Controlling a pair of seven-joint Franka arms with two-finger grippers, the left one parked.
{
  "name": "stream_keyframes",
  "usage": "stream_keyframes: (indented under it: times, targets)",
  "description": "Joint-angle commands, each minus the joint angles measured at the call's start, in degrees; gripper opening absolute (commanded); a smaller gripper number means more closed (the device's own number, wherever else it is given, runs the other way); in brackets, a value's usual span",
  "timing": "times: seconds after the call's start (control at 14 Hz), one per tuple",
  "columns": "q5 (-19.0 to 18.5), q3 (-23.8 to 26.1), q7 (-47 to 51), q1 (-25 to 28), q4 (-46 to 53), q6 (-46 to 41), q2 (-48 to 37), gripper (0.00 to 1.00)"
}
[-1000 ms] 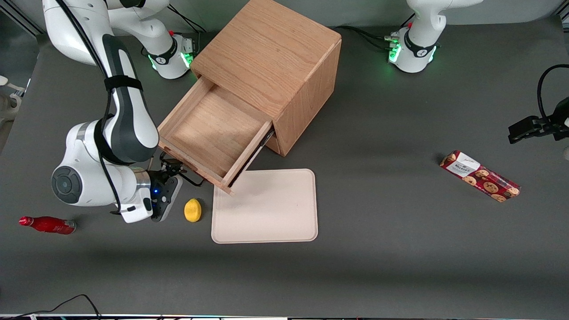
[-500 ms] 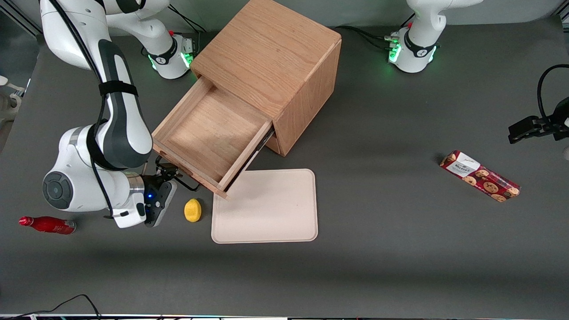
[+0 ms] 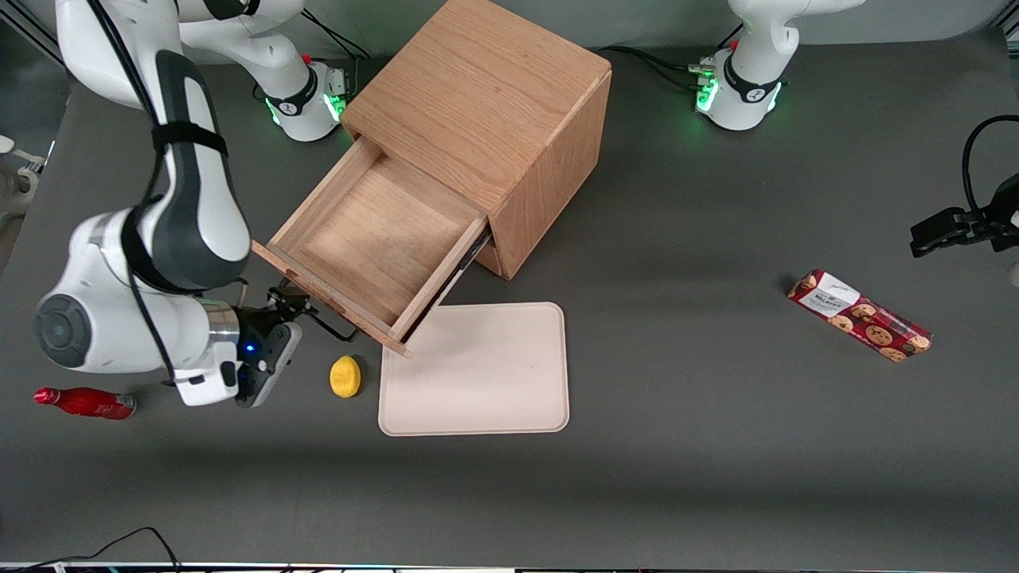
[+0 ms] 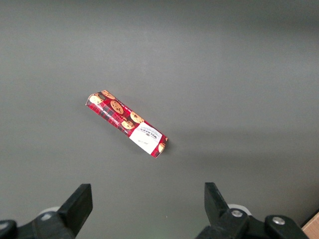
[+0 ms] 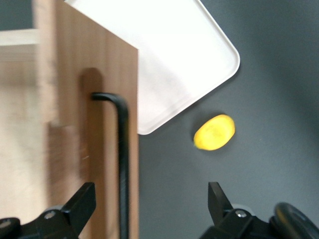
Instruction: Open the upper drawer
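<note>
Nearest the front camera among the things around the working arm, the gripper (image 3: 280, 312) hangs well above the dark table (image 3: 677, 358), its fingers spread apart and holding nothing; in the right wrist view the two fingertips (image 5: 84, 199) stand wide, with the black wire handle (image 5: 122, 164) running between them and touching neither. A yellow lemon (image 3: 345, 376) lies on the table just beside the gripper and nearer to the camera than it, and a cream tray (image 3: 474, 368) lies flat past the lemon, toward the parked arm's end. A red bottle (image 3: 84, 402) lies on its side near the working arm's end of the table, well apart from the gripper.

Just in front of the gripper's fingers is the upper drawer (image 3: 374, 239), pulled well out of the oak cabinet (image 3: 486, 119). It is a shallow tray of light wood with thin side walls and a bare grained floor, nothing in it. Its front panel (image 5: 94, 99) is the same pale wood, with a rounded recess where the end of the handle enters it. One front corner of the drawer overhangs the edge of the cream tray.

Farther from the camera than the gripper, the cabinet stands angled on the table, its top plain oak. Well apart, toward the parked arm's end, a red cookie packet (image 3: 858, 315) printed with biscuits lies on the table.
</note>
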Motion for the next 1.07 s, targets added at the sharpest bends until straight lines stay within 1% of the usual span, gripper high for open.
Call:
stream_keyframes:
  times: [0.0, 0.14, 0.21, 0.43, 0.57, 0.71, 0.79, 0.86, 0.93, 1.0]
  targets:
    - [-3.8, 0.4, 5.7, -0.4, 3.5, -6.8, -2.8, 1.00]
    - [-5.3, 0.0, 12.7, -0.9, 1.4, -10.3, -6.4, 1.00]
    - [-6.7, -0.2, 15.2, -0.9, -0.2, -10.5, -8.6, 1.00]
    - [-16.6, 1.4, 29.3, -0.4, -5.7, -10.3, -15.1, 1.00]
    - [-20.7, 1.9, 33.3, -0.8, -13.9, -7.8, -22.1, 1.00]
    - [-25.1, 2.1, 38.7, -1.0, -23.8, -2.1, -29.8, 1.00]
    - [-26.1, 2.1, 42.4, -1.2, -27.3, -0.3, -32.5, 1.00]
    - [-26.2, 2.3, 44.1, -2.7, -29.4, 0.7, -34.3, 1.00]
    - [-26.3, 5.0, 44.2, -5.9, -30.4, 1.3, -35.2, 1.00]
    - [-26.8, 9.0, 44.3, -11.2, -30.7, 1.8, -35.4, 1.00]
